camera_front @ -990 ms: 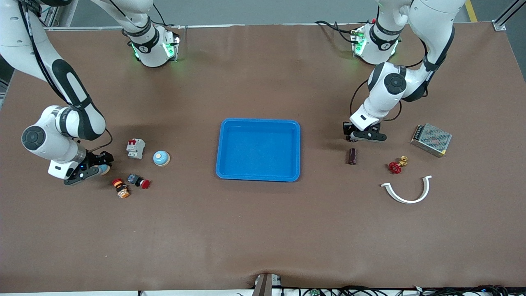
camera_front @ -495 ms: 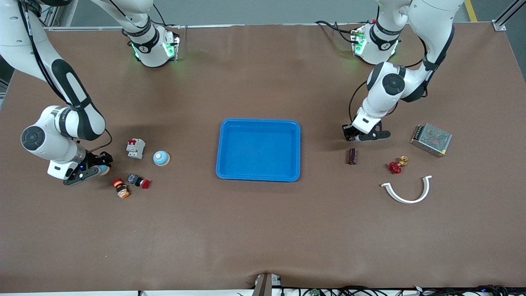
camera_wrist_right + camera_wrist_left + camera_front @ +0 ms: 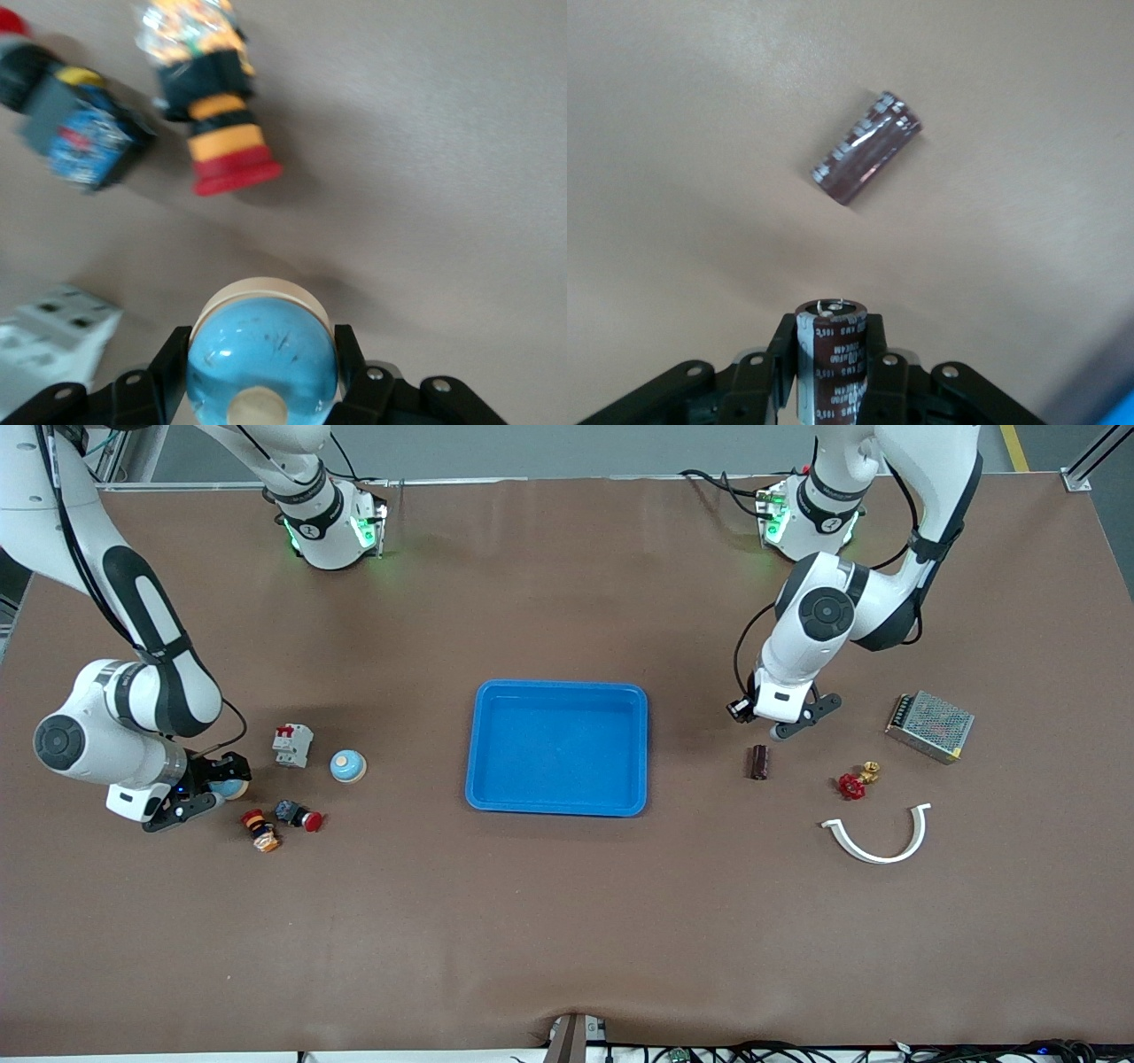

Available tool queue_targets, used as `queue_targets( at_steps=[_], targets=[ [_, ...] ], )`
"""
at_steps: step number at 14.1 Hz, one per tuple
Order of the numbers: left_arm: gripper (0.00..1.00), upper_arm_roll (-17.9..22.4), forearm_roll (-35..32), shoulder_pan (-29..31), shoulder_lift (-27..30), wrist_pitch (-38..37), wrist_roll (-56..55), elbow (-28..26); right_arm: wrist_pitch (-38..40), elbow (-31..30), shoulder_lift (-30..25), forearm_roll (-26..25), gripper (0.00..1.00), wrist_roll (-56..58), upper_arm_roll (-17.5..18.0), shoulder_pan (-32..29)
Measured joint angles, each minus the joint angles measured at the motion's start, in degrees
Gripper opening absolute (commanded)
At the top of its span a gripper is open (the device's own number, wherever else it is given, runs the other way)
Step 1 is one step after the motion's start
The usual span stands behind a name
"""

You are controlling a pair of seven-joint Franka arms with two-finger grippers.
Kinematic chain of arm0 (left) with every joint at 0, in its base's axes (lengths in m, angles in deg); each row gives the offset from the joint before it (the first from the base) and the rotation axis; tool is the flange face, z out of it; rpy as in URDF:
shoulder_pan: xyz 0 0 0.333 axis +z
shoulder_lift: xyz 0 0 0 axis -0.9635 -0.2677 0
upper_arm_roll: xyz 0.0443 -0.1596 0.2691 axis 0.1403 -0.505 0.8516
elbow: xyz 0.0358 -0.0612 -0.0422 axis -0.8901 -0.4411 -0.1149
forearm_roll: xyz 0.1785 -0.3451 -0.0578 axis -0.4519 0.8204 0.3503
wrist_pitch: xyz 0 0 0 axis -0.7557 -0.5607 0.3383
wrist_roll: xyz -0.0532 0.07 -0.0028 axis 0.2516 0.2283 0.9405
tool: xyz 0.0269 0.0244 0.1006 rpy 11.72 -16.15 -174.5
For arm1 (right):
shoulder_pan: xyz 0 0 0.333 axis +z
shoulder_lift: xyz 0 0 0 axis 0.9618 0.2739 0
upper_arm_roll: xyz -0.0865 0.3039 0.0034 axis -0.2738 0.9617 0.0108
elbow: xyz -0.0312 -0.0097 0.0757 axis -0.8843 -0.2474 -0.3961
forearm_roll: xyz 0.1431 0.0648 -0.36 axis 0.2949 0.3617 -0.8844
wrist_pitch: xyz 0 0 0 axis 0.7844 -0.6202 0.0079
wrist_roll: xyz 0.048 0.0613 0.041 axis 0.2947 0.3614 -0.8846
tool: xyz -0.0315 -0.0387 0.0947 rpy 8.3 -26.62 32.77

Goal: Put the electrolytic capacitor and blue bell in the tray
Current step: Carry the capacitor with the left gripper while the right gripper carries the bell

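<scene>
The bright-blue tray (image 3: 556,685) lies empty at the table's middle. My left gripper (image 3: 744,708) hangs over the table between the tray and a dark-brown electrolytic capacitor (image 3: 759,763) that lies on its side. In the left wrist view this gripper (image 3: 831,335) is shut on a second capacitor (image 3: 833,359), held upright, with the lying one (image 3: 866,159) below. My right gripper (image 3: 220,786) is shut on a blue bell (image 3: 261,354), just above the table near the right arm's end. Another blue bell (image 3: 348,766) stands on the table between it and the tray.
A white circuit breaker (image 3: 292,745) stands beside the standing bell. Two push buttons (image 3: 261,831) (image 3: 299,815) lie nearer the front camera. A red valve (image 3: 852,784), a white curved piece (image 3: 877,841) and a metal power supply (image 3: 929,726) lie toward the left arm's end.
My left gripper has risen and swung a little toward the tray with its capacitor. My right gripper has shifted slightly with the blue bell in it.
</scene>
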Motion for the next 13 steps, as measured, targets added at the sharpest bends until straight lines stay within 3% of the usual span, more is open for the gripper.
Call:
queue_targets(
  at_steps=[5, 11, 13],
  targets=[
    [0.00, -1.6, 0.0, -4.1, 0.0, -3.7, -21.3, 5.5, 9.7, 1.8, -4.1, 0.3, 0.50, -13.5, 3.7, 2.3],
    [0.00, -2.3, -0.1, -10.6, -1.0, -4.0, -46.9, 10.5, 14.1, 1.8, -7.5, 1.4, 0.51, -39.0, 5.5, 14.1],
    [0.00, -2.3, -3.1, -13.6, -2.9, -4.4, -56.4, 13.0, 14.1, 1.8, -7.6, 3.3, 0.51, -46.3, 5.6, 18.4]
  ],
)
